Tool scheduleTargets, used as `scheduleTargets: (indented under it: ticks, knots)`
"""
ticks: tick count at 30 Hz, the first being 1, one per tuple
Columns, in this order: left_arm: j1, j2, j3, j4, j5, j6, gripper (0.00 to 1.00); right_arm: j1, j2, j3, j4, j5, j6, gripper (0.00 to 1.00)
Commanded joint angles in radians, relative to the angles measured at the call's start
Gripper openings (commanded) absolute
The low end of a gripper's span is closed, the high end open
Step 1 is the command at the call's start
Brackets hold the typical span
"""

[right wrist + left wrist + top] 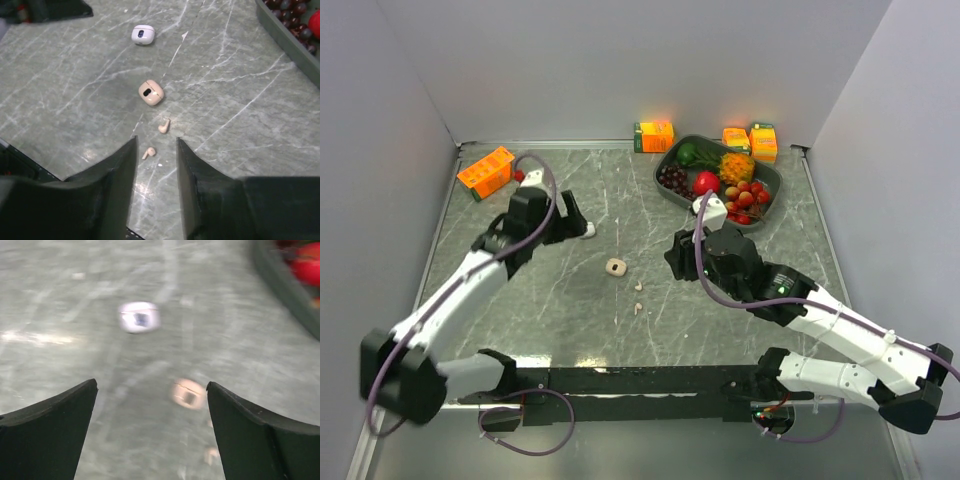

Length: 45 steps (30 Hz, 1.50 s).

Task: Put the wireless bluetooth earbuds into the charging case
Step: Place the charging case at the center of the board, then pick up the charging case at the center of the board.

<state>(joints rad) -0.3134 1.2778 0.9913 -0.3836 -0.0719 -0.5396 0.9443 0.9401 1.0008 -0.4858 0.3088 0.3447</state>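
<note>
I'm starting at the near edge, on the right wrist camera. The right gripper [156,145] is hanging over the marble table [250,125] with its fingers partly apart, gripping nothing. Through the gap between them, one beige earbud [148,152] is lying on the table. The second earbud [164,125] is lying just past it at 1 o'clock, apart from the first.

Further out at 11 o'clock, the beige case [151,93] is sitting on the table, near the second earbud but not touching it. I can't tell whether its lid is up. Beyond that at 12 o'clock, the white case [143,34] is resting on the table, well apart from the beige one.

The left wrist camera is giving me a blurred picture. The left gripper [152,390] is hovering with its fingers spread wide and nothing between them, and both cases are showing on the table ahead of it. From the top camera, that gripper is sitting just beside the white case, at its 10 o'clock.

At the far side, a grey tray [772,180] of fruit is lying at 1 o'clock from the beige case. Orange cartons [654,135] are standing along the back wall.
</note>
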Motion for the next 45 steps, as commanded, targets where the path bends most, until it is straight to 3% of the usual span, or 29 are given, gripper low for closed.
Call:
scheduleTargets:
  ticks: [1,4,6,8,11,15,21,25,31,45]
  knots:
    - [-0.087,-0.165,-0.159,0.023,-0.137,-0.207,0.96,-0.012,0.019,-0.033,0.073,0.006,0.039,0.54]
    - [-0.087,-0.267,-0.321,0.174,0.059,-0.261,0.96,-0.013,0.049,-0.025,0.059,-0.033,0.083,0.57]
    - [-0.087,-0.331,-0.404,0.279,0.090,-0.278,0.96,-0.013,0.072,-0.015,0.018,-0.036,0.120,0.58]
    - [-0.098,-0.347,-0.416,0.284,0.074,-0.309,0.96,-0.015,0.080,-0.005,-0.005,-0.033,0.138,0.58]
    - [-0.199,-0.275,-0.326,0.169,-0.081,-0.260,0.96,-0.015,0.072,-0.031,-0.007,-0.024,0.157,0.58]
    - [-0.271,-0.126,-0.200,0.042,-0.121,-0.215,0.96,-0.013,0.060,-0.047,-0.008,-0.008,0.169,0.58]
    - [-0.300,0.064,-0.180,0.101,-0.022,-0.166,0.96,-0.015,0.060,-0.039,-0.028,0.018,0.165,0.58]
    - [-0.361,0.230,-0.065,0.019,-0.132,-0.074,0.96,-0.015,0.049,-0.044,-0.034,0.029,0.154,0.58]
    - [-0.415,0.333,0.016,-0.001,-0.207,-0.037,0.96,-0.013,0.045,-0.048,-0.030,0.042,0.140,0.58]
    - [-0.423,0.479,0.107,-0.009,-0.200,0.075,0.99,-0.015,0.039,-0.057,-0.023,0.067,0.102,0.58]
